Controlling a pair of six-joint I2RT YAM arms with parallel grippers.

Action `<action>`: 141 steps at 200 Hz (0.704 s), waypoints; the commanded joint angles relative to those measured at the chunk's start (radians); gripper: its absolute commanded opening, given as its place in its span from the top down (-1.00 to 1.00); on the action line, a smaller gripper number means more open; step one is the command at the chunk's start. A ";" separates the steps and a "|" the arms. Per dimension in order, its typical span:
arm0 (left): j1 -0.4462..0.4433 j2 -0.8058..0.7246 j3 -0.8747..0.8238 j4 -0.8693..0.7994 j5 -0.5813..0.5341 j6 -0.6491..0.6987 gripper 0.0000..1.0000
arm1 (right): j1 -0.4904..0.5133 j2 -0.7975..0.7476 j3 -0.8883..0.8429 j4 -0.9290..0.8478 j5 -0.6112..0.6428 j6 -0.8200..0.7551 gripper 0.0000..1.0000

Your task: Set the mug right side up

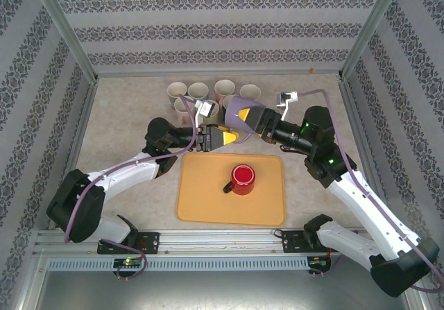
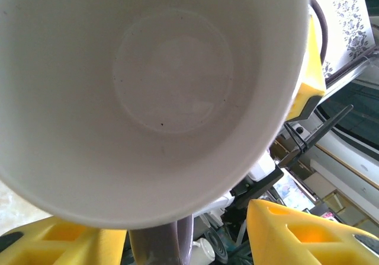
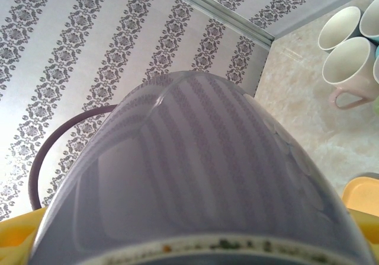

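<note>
Seems mid-handover at centre of the top view, above the far edge of the tray (image 1: pixel 191 206). Pinches the mug (image 1: pixel 239 105), lying sideways in air, with the right hand (image 1: pixel 244 119); spreads the left hand (image 1: pixel 225 136) beside its handle (image 2: pixel 160 247), not pressed yet. Reaches with left arm (image 1: pixel 132 168) and right arm (image 1: pixel 361 199) bent inward. Needs next a firm left closing, then turning the mouth upward.

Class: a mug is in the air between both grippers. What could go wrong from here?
1. The lavender mug hangs between the right gripper and left gripper; releasing before the other grips firmly could drop it towards the orange tray and red mug.
2. The cluster of cups stands just behind; a wide swing might topple them.
</note>
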 commanded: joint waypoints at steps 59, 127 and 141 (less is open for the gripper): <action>-0.030 0.035 0.022 0.121 -0.014 0.000 0.54 | -0.005 -0.046 -0.032 0.136 -0.022 0.030 0.00; -0.030 0.010 0.026 0.073 -0.023 0.046 0.77 | -0.005 -0.063 -0.037 0.098 -0.014 -0.005 -0.57; -0.032 -0.009 0.027 0.031 -0.029 0.075 0.78 | -0.005 -0.071 -0.021 0.065 -0.009 -0.038 -0.95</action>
